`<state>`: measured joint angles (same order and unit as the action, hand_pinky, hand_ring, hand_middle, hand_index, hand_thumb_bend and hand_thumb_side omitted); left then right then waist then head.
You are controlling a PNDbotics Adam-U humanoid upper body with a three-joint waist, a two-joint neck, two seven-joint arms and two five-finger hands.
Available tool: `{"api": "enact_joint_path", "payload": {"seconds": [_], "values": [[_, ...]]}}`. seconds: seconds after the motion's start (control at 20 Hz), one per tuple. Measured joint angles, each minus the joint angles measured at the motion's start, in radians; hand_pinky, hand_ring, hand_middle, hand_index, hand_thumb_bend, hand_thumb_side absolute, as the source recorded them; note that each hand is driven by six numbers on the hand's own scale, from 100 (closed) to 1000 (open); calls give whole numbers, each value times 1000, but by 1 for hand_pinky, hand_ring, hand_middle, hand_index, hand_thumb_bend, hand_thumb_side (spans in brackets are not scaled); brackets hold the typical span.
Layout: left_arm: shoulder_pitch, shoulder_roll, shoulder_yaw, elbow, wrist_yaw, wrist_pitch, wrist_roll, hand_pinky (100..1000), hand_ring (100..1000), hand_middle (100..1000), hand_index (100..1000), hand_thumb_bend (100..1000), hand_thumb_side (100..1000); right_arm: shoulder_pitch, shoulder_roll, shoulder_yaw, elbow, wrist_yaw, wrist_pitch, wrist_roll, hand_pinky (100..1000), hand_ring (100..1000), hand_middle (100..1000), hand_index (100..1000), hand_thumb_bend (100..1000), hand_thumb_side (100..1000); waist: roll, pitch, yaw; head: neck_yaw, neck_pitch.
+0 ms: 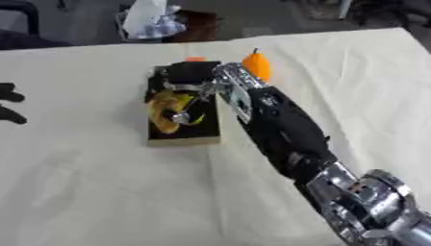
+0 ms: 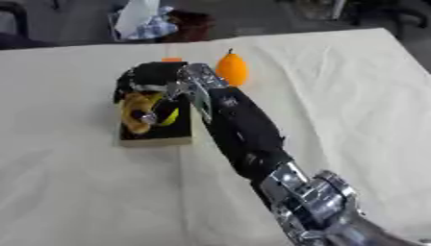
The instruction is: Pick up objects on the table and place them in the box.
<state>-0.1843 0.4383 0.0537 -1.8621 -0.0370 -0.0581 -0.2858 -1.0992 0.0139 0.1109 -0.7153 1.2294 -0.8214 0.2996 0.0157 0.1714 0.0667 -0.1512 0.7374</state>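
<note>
A shallow box (image 1: 185, 139) with a dark inside and tan walls stands in the middle of the cloth-covered table. My right arm reaches in from the lower right, and my right hand (image 1: 192, 77) hangs over the box. Its fingers (image 1: 178, 115) curl down round a tan, ring-shaped object (image 1: 161, 109) inside the box. An orange, pear-shaped fruit (image 1: 258, 66) stands on the cloth just right of the box's far corner. A small orange bit (image 1: 195, 59) shows at the box's far rim. My left hand (image 1: 8, 103) shows only as dark fingers spread at the left edge.
The cream cloth (image 1: 101, 192) covers the table, with wrinkles at the front left. Beyond the far edge lie a white and blue crumpled bag (image 1: 151, 19) and a dark brown thing (image 1: 198, 26). The table's right edge runs near the upper right corner.
</note>
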Motion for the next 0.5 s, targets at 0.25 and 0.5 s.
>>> {"api": "enact_joint_path", "payload": {"seconds": [0.25, 0.5], "values": [[1, 0, 0, 0, 0, 0, 0, 724, 585, 695, 843, 100, 733, -2, -1, 1, 6, 33, -8, -28, 809, 803, 835, 950, 100, 256, 0, 0, -3, 0, 0], [5, 0, 0, 0, 0, -2, -5, 725, 585, 695, 843, 100, 735, -20, -29, 13, -12, 92, -19, -37, 818, 833, 882, 974, 100, 326, 0, 0, -12, -1, 0]]}}
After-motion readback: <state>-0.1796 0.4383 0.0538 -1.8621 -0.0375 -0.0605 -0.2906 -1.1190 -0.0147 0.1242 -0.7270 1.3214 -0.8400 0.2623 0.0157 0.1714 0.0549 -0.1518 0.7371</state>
